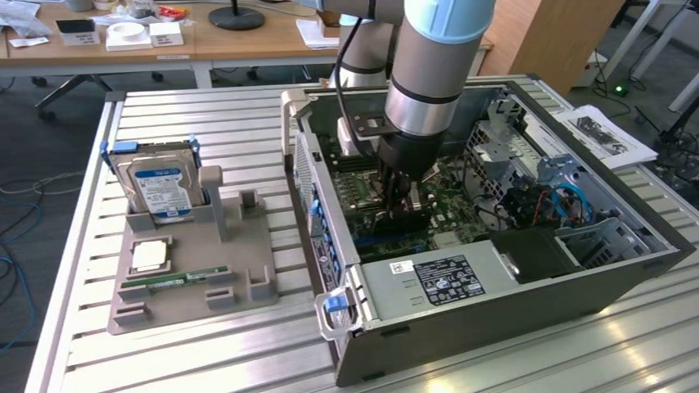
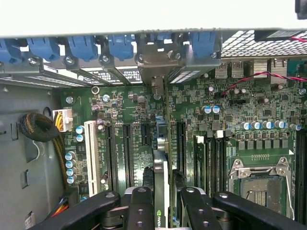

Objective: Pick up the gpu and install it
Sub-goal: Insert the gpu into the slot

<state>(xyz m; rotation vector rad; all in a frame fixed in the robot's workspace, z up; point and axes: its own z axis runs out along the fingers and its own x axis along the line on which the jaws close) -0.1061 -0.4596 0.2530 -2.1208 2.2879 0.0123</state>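
Standing edge-on among the motherboard (image 2: 230, 120) slots, the gpu (image 2: 162, 191) was grasped by the tool (image 2: 163, 203) inside the open case (image 1: 611, 278).

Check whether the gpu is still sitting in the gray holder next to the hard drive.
No, the gpu stands on edge between the gripper fingers, over the motherboard slots inside the case.

The gpu (image 2: 165, 158), a thin dark card with a metal end bracket, stands edge-on above the motherboard slots.

Light was even and bright daylight-ish, with glare streaks on the slatted metal table (image 1: 568, 352) at 5 o'clock. The wrist view looked soft, its upper strip blown out white.
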